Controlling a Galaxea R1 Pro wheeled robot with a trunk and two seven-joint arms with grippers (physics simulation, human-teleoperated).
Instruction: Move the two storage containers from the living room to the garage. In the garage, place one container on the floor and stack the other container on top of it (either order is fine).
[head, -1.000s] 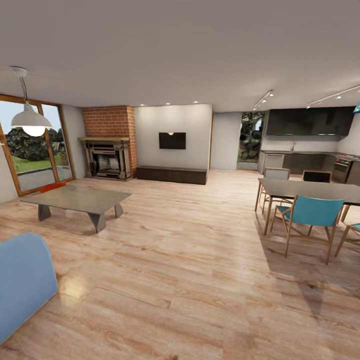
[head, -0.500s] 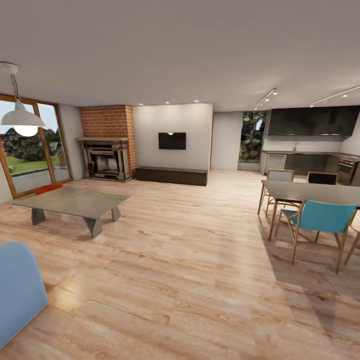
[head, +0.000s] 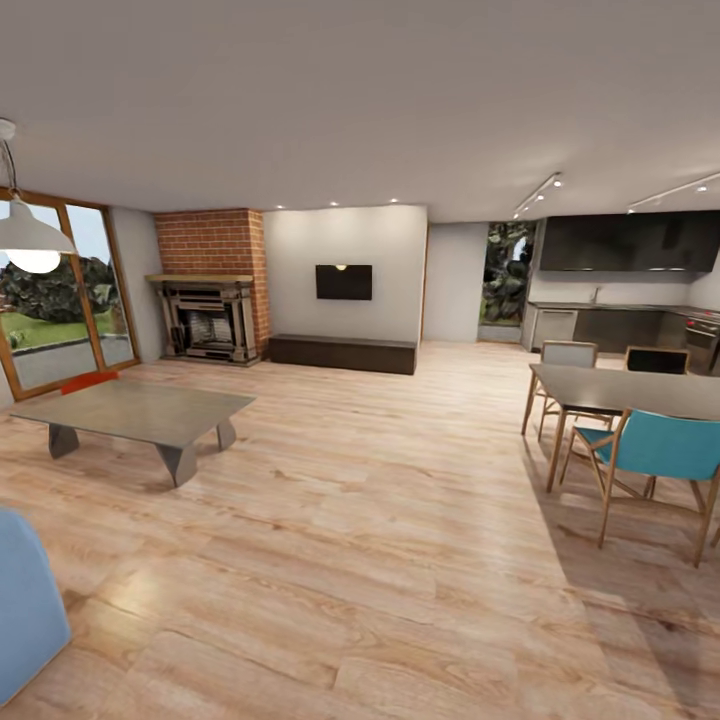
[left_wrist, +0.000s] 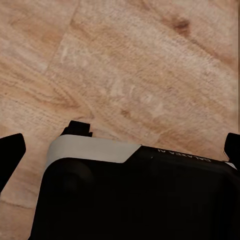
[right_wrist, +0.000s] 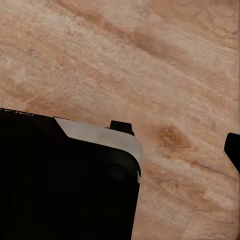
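Note:
I am in the living room, on its light wood-plank floor (head: 380, 520). A small orange-red edge (head: 88, 380) shows just behind the far side of the low grey coffee table (head: 140, 412); it may be one storage container, mostly hidden by the tabletop. In the left wrist view my left gripper (left_wrist: 120, 150) is open, its dark fingertips (left_wrist: 11, 150) far apart over the planks and my black base. In the right wrist view one dark fingertip (right_wrist: 233, 150) sits at the frame's edge, with nothing held.
A blue sofa corner (head: 25, 600) is at the near left. The dining table (head: 630, 392) with teal chairs (head: 660, 450) stands at the right. A brick fireplace (head: 212, 290), a low dark bench (head: 342, 352) and a kitchen (head: 620, 300) line the back.
The camera has advanced into the room: the sofa corner slides out at lower left, the coffee table shifts left, and the dining table shifts right. The furniture itself has not moved.

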